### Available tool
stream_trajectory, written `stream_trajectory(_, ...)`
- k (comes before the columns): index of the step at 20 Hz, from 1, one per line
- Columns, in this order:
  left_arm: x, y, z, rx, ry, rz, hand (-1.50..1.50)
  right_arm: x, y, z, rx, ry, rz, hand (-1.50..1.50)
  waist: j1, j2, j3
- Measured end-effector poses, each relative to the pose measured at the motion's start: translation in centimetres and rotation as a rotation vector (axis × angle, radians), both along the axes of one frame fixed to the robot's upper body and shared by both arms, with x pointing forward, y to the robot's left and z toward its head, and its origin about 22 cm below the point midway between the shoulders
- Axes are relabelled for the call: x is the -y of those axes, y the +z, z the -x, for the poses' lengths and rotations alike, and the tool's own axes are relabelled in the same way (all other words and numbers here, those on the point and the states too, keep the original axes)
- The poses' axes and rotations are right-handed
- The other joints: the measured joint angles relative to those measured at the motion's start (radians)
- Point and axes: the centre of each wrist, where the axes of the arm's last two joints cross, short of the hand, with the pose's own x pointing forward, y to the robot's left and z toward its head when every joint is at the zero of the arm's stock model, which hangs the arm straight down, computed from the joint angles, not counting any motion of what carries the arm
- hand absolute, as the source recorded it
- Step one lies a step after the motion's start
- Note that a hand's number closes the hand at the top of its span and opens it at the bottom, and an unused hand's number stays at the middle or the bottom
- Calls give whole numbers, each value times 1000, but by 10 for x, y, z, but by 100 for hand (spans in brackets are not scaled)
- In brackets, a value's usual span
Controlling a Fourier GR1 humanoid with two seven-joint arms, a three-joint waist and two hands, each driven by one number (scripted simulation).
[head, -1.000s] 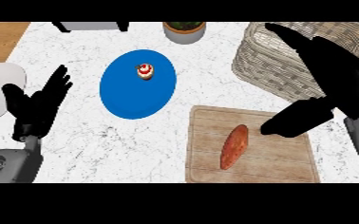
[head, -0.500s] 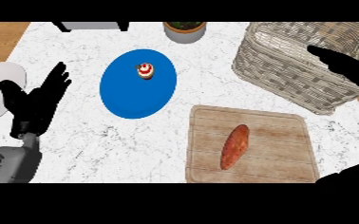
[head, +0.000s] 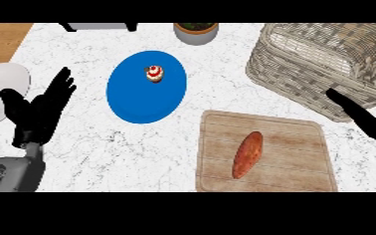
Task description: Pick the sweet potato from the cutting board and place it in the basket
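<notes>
An orange-brown sweet potato [head: 247, 154] lies lengthwise on the wooden cutting board [head: 295, 147] at the lower right. Behind the board, at the upper right, stands the woven basket [head: 312, 62]. Of my right hand [head: 354, 113] only straight fingers show at the right edge, in front of the basket's near wall and apart from the sweet potato. My left hand [head: 40, 112] rests open at the far left with its fingers up, holding nothing.
A blue plate [head: 147, 99] with a small cupcake [head: 153, 73] sits left of the board. A potted plant [head: 196, 31] stands at the back, a dark appliance [head: 99, 26] at the back left, a white rounded object [head: 13, 78] by the left edge.
My right hand has pulled away from above the cutting board toward the right edge, so only its fingers show now. The sweet potato and my left hand have stayed put.
</notes>
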Motion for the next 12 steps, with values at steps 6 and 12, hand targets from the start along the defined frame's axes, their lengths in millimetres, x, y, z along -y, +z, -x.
stream_trajectory(6, 5, 0, 2, 0, -14, -6, 0, -7, -55, -6, 35, -38, -16, -150, 8, 2, 0)
stream_trajectory(12, 8, 3, -4, -2, -13, -9, 0, -24, -100, -21, 85, -64, -106, -150, 10, 2, 0)
